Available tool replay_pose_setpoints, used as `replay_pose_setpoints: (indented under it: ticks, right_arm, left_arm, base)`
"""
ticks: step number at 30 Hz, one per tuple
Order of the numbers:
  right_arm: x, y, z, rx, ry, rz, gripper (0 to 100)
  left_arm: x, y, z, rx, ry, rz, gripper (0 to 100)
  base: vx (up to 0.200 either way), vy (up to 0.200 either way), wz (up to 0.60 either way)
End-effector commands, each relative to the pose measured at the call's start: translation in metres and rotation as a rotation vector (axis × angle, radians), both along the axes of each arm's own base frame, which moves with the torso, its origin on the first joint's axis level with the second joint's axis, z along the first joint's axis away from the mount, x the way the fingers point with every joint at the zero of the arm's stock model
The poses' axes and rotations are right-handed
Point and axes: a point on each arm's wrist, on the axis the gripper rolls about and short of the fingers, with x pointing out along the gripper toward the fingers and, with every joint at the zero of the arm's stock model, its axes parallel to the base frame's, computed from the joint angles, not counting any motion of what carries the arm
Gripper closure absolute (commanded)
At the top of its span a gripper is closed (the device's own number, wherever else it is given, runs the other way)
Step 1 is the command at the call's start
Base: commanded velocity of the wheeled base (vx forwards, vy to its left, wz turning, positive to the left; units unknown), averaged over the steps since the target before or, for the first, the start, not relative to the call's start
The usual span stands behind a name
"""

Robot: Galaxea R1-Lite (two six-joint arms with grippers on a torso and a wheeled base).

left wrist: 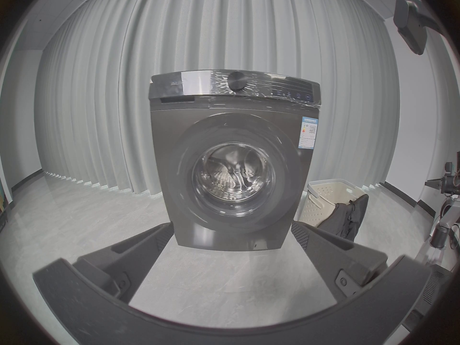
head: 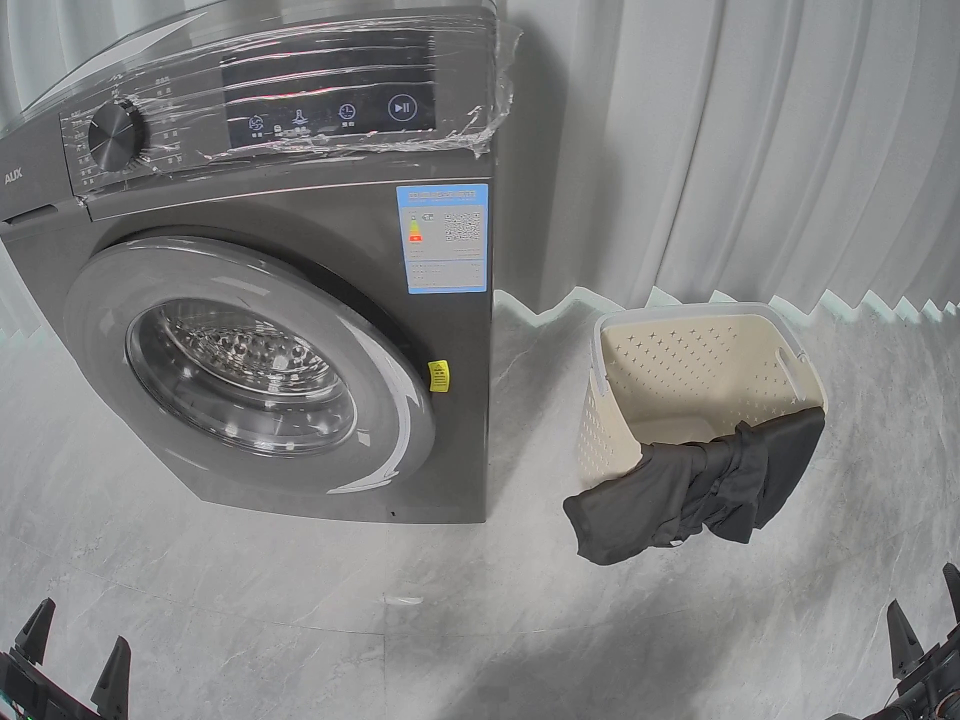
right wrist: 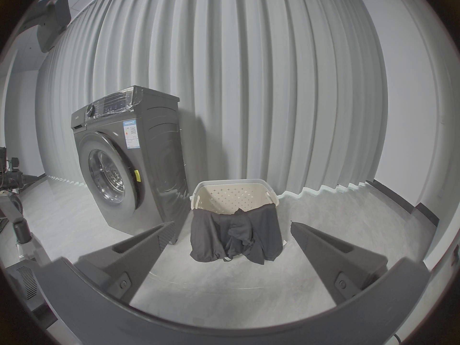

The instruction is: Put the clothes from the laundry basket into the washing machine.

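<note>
I get bright, soft, even light w/ no hard shadows. Glare streaks on plastic wrap over washing machine panel; it casts a faint shadow on curtain. Wrist cams: heavy fisheye bend, dark corners.

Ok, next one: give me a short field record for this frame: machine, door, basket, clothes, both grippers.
washing machine: grey front-loader, on the robot's left of the basket
door: shut, drum looks empty through the glass
laundry basket: cream, upright beside the machine
garment: dark, draped over the basket's near rim, hanging outside
left gripper: open, low, holding nothing
right gripper: open, low, holding nothing
</note>
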Motion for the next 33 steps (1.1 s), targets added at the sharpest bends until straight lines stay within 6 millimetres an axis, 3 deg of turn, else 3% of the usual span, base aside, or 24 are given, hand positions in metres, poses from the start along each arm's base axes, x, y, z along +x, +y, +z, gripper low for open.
replay_pose_setpoints:
  ticks: [1,21,33]
  right_arm:
    - [0.0001,0.0,-0.0053,-0.001,0.002,0.0,0]
    - [0.0001,0.0,-0.0052,0.0,0.0,0.0,0]
    - [0.0001,0.0,-0.0053,0.0,0.002,0.0,0]
  left_arm:
    - [-0.0003,0.0,-0.0044,0.0,-0.003,0.0,0]
    - [-0.0003,0.0,-0.0044,0.0,-0.003,0.0,0]
    - [-0.0003,0.0,-0.0044,0.0,-0.003,0.0,0]
  base:
    - [0.0,0.2,0.0]
    - [0.0,0.2,0.0]
    - [0.0,0.0,0.0]
